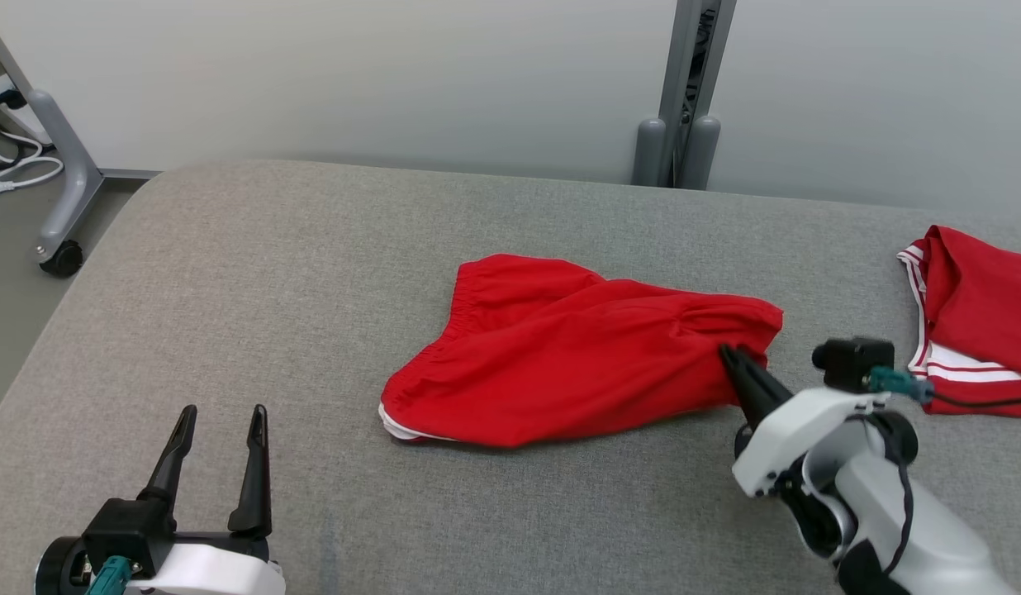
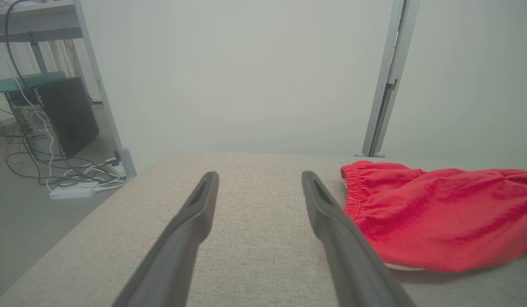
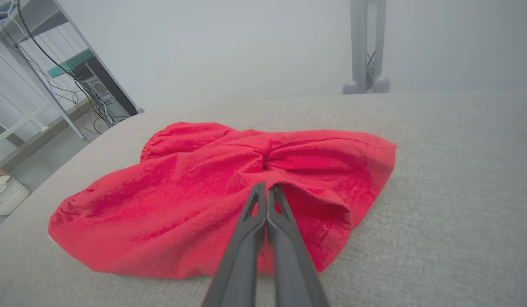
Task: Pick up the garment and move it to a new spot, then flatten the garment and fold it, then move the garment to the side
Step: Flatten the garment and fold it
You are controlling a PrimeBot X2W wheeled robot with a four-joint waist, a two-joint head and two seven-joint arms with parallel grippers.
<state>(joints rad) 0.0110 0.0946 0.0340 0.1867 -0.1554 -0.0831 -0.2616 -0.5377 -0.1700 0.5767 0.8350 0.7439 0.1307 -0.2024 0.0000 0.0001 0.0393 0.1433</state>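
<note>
garment (image 1: 576, 355): red, crumpled, soft cloth | right gripper (image 3: 266, 187): pinching its puckered fold | left gripper (image 1: 223, 411): spread, empty

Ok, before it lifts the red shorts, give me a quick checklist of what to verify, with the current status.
1. Right gripper shut on the red shorts at their right edge, cloth puckering toward the tips: ok.
2. Number of layers caught in that pinch: cannot tell.
3. Left gripper open, apart from the shorts: ok.
4. Bare table left of the shorts for a new spot: ok.
5. Second red garment lying apart from the shorts: ok.
6. Shorts flat: not ok, bunched.
</note>
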